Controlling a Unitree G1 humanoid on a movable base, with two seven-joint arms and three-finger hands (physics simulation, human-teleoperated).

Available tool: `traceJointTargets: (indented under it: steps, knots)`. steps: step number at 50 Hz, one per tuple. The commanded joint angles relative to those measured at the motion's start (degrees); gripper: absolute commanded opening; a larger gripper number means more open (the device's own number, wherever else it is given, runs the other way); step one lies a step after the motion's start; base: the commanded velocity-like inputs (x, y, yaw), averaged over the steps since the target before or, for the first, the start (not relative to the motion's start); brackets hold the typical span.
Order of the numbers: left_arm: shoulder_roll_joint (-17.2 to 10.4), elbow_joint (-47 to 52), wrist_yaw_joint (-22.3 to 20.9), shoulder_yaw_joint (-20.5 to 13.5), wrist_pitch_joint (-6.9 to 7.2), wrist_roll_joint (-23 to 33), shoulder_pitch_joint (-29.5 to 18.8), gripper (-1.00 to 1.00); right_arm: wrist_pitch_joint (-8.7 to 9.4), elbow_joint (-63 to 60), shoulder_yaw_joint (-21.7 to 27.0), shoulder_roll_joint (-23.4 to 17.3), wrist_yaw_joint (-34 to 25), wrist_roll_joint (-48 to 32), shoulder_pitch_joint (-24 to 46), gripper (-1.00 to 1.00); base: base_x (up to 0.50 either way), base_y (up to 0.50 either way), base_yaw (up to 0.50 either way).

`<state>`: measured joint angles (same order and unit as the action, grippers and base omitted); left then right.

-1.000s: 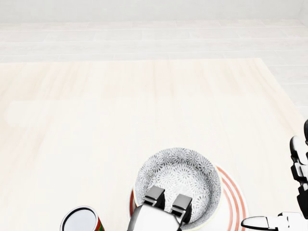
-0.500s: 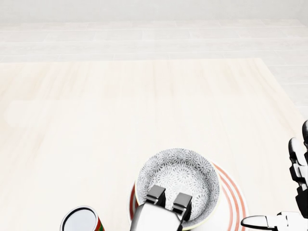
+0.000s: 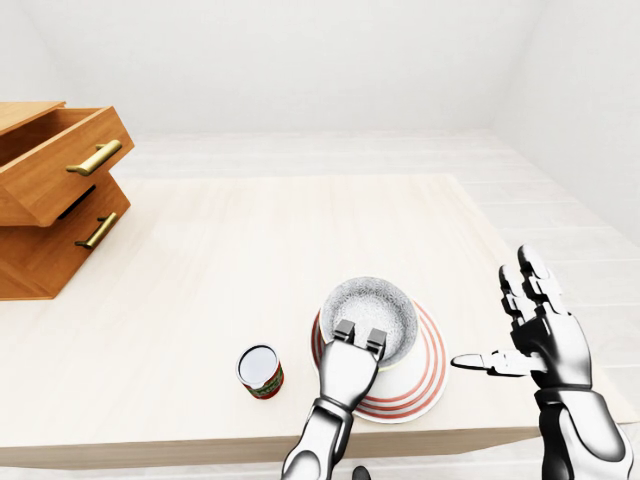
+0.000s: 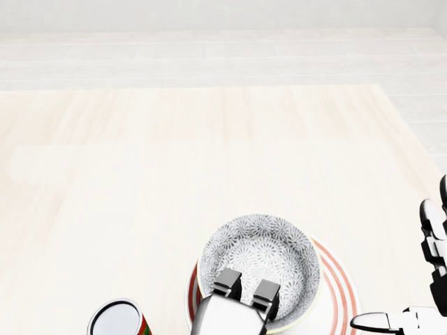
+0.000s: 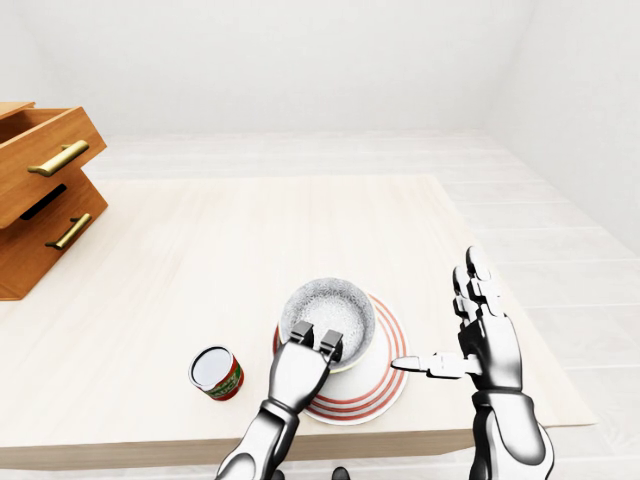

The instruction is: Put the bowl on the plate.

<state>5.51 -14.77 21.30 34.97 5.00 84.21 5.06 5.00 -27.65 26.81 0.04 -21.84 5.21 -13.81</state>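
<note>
Left hand (image 4: pixel 227 315) is hooking two fingers (image 4: pixel 227 283) over the bowl's near rim and into its hollow, closing narrow on that rim; the thumb is hidden beneath. Bowl (image 4: pixel 262 251), grey with a floral pattern, is sitting over the red-ringed plate (image 4: pixel 343 293), toward the plate's left side in the head view; whether its base is touching the plate cannot be told. Right hand (image 3: pixel 540 335) is hanging spread wide just to the right of the plate, fingers upright, thumb pointing toward the plate's rim, touching nothing. Can (image 3: pixel 260 370) is standing upright on the table (image 3: pixel 250 240), near the plate on its left. Head view is showing the bowl's pattern plainly while cutting off both hands and the can at its edges. Eye views are showing both hands whole, and a wooden drawer unit (image 3: pixel 50 190) at the table's far left with its upper drawer pulled open. Against the earlier head frames, bowl and left hand are showing only a very slight shift; can and right hand are keeping their places.
</note>
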Motion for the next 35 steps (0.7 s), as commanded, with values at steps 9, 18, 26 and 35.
traceJointTargets:
  steps: [9,18,26,35]
  knots:
    - [0.12,-2.44,1.86,0.13,0.00,-1.72,0.32,-1.00,0.00,0.44,0.13,-0.13,-0.04,0.24,0.24,1.00,0.00,0.00,0.00]
    - [0.15,-2.72,2.02,0.15,0.00,-1.82,0.33,-1.00,0.00,0.56,0.16,-0.09,-0.10,0.29,0.10,1.00,0.00,0.00,0.00]
    - [0.05,-2.48,1.89,-0.04,0.00,-2.09,0.27,-1.00,0.00,1.02,-0.08,-0.14,0.04,0.09,0.28,1.00,0.00,0.00,0.00]
    - [0.20,-2.91,2.08,-0.15,0.00,-2.09,0.18,-1.00,0.00,1.59,-0.37,-0.26,0.29,-0.04,0.44,1.00,0.00,0.00,0.00]
